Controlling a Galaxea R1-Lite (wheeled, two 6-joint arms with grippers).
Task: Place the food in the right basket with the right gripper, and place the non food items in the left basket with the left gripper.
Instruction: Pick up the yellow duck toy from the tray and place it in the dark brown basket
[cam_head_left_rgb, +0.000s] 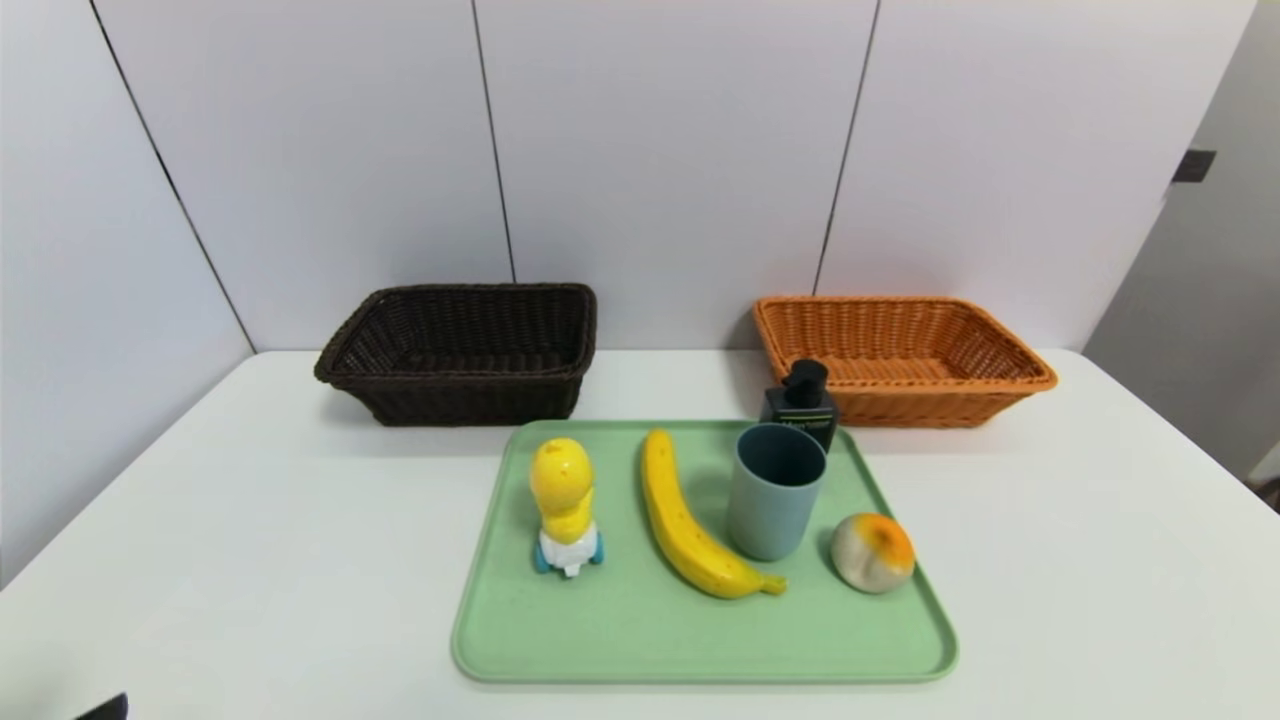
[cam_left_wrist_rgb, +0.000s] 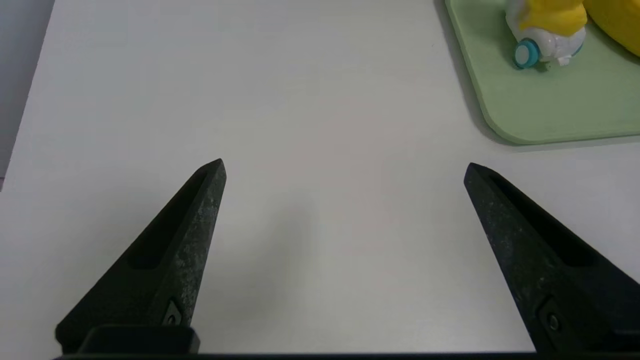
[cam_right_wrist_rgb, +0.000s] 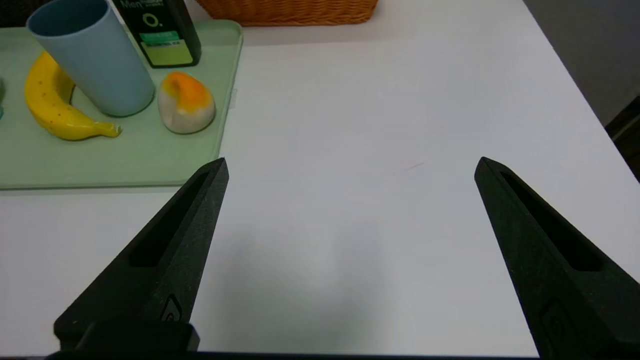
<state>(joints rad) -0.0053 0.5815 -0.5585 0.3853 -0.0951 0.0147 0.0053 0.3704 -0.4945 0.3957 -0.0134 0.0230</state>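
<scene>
Hovering over the bare white table (cam_head_left_rgb: 250, 520) near its front edge, the left gripper (cam_left_wrist_rgb: 345, 167) has its fingers spread wide with nothing between them; it sits off the tray's near left corner. The right gripper (cam_right_wrist_rgb: 350, 165) hangs likewise over bare table off the tray's near right corner, fingers wide apart, holding nothing.

The green tray (cam_head_left_rgb: 700, 640) lies at the middle of the table and carries all five items. Near its left edge stands the yellow duck toy (cam_head_left_rgb: 565, 505) on blue wheels. The banana (cam_head_left_rgb: 690, 530) lies lengthwise at the tray's middle, stem toward the front edge. Just beside it to the right, the grey-blue cup (cam_head_left_rgb: 775, 490) stands upright, mouth up. The round fruit (cam_head_left_rgb: 872, 552) rests close to the right edge. The dark pump bottle (cam_head_left_rgb: 802, 405) stands at the far right corner, behind the cup.

Beyond the tray, along the table's back edge, the dark brown basket (cam_head_left_rgb: 460, 355) sits left and the orange basket (cam_head_left_rgb: 900, 360) right, well apart.
</scene>
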